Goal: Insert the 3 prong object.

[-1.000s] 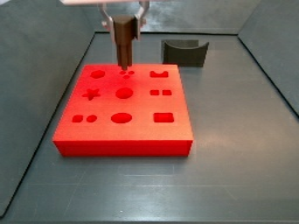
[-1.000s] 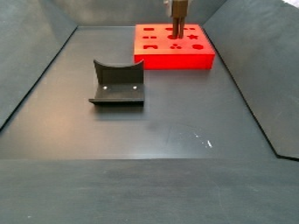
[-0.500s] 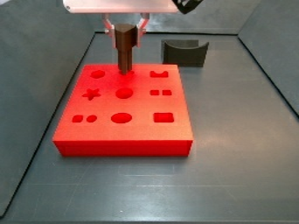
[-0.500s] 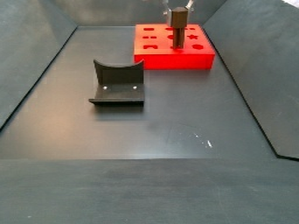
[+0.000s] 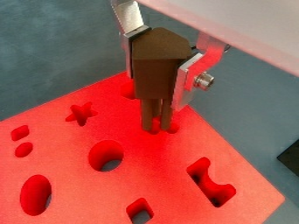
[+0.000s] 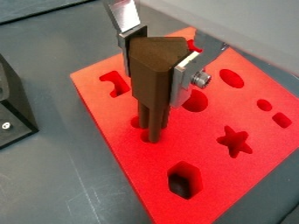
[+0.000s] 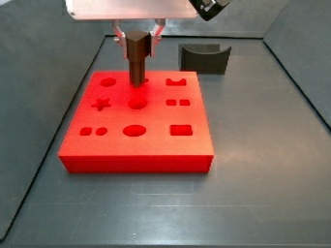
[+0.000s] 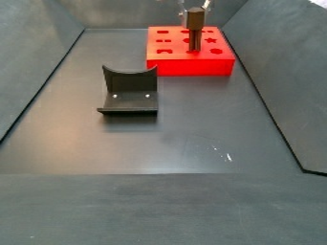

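My gripper (image 5: 159,63) is shut on the 3 prong object (image 5: 152,83), a dark brown peg held upright. Its thin prongs (image 5: 159,121) reach the top face of the red block (image 5: 163,179) and seem to sit just beside a small set of holes there. The silver fingers (image 5: 131,19) clamp the peg's thick upper part. The same shows in a wrist view: gripper (image 6: 156,63), peg (image 6: 149,92), block (image 6: 126,157). In one side view the gripper (image 7: 137,39) (image 8: 194,10) stands over the block's far part (image 7: 135,155) (image 8: 192,67), in the other over its near part, with the peg (image 7: 135,66) (image 8: 194,31) touching it.
The red block has several other shaped holes: star (image 7: 103,103), round (image 7: 137,101), rectangle (image 7: 181,129). A dark grey curved block (image 7: 204,58) (image 8: 128,92) stands on the floor apart from it. Dark sloping walls ring the floor.
The gripper has come down with the peg over the last second. The prong tips have moved from just above the block's top face to just beside its holes.
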### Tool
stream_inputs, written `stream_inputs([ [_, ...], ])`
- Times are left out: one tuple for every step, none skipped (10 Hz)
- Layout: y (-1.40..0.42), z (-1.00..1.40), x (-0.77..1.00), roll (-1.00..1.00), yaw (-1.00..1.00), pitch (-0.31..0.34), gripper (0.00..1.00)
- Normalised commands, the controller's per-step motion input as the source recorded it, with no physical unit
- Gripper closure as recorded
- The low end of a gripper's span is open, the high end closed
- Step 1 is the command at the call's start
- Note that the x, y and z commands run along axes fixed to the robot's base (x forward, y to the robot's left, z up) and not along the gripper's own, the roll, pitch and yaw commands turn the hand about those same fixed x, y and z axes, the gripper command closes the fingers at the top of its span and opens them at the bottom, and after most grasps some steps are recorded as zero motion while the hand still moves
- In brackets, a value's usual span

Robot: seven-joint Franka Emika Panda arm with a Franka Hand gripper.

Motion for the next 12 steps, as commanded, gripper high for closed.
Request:
stream_inputs([
  [0.05, -0.19, 0.08, 0.06, 0.02, 0.000, 1.00],
  [0.09, -0.18, 0.08, 0.05, 0.01, 0.000, 1.00],
  [0.05, -0.21, 0.09, 0.05, 0.02, 0.000, 1.00],
  [0.00, -0.24, 0.12, 0.04, 0.06, 0.000, 1.00],
  [0.00, -0.24, 0.13, 0.04, 0.06, 0.000, 1.00],
  [0.00, -0.21, 0.07, 0.02, 0.04, 0.000, 1.00],
  [-0.04, -0.19, 0.04, 0.03, 0.02, 0.000, 1.00],
  [-0.08, -0.18, 0.02, 0.06, 0.00, 0.000, 1.00],
  [-0.14, -0.18, 0.01, 0.09, 0.00, 0.000, 1.00],
  [-0.17, -0.20, 0.17, 0.14, 0.02, 0.007, 1.00],
  [-0.13, -0.23, 0.31, 0.15, 0.03, 0.036, 1.00],
  [-0.04, -0.22, 0.26, 0.13, 0.03, 0.031, 1.00],
])
